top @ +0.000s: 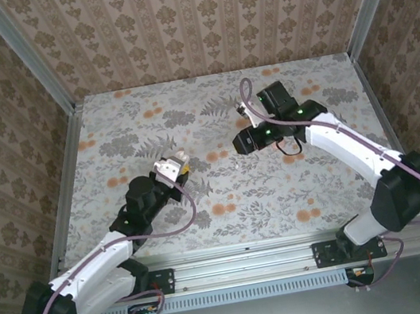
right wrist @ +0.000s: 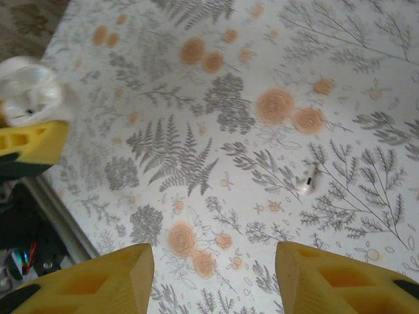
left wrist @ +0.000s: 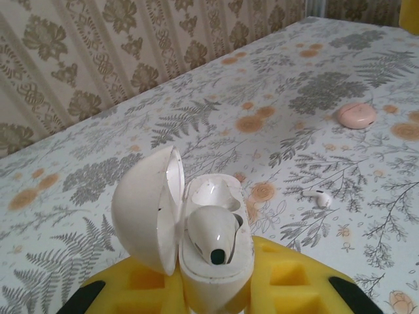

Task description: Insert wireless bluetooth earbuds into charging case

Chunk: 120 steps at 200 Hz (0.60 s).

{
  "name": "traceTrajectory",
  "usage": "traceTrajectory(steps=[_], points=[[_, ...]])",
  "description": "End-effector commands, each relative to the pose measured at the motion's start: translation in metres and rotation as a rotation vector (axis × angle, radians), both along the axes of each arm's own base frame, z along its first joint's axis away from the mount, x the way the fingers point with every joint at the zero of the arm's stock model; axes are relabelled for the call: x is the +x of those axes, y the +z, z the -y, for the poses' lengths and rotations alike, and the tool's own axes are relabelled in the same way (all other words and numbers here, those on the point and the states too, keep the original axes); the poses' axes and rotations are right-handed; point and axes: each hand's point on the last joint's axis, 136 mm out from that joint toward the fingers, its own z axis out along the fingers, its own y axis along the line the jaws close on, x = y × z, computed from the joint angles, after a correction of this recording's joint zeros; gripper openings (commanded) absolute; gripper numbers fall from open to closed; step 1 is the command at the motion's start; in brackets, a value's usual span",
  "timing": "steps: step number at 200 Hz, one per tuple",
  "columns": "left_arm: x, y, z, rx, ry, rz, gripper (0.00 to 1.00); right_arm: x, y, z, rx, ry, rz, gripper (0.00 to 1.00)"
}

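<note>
Bright, even light, faint shadows; charging case (right wrist: 29, 91) blurred in right wrist view.

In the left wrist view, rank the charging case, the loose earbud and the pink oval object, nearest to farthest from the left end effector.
1. charging case: held by the left end effector, bottom centre.
2. loose earbud: on the table, right.
3. pink oval object: farther back, right.
</note>
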Motion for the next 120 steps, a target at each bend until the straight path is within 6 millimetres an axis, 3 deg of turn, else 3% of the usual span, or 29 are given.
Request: traceTrajectory(steps=[1, 38, 120], points=[[0.003, -0.005, -0.008, -0.006, 0.06, -0.024, 0.04, 0.015, -0.013, 0.011, -0.062, -0.123, -0.082, 0.51], [0.002, -0.008, -0.01, 0.006, 0.064, -0.029, 0.04, 0.038, -0.038, 0.005, -0.092, -0.196, -0.189, 0.44], [-0.007, 0.004, -0.027, 0.016, 0.084, 0.009, 0.04, 0.064, -0.102, -0.01, -0.192, -0.263, -0.382, 0.46]])
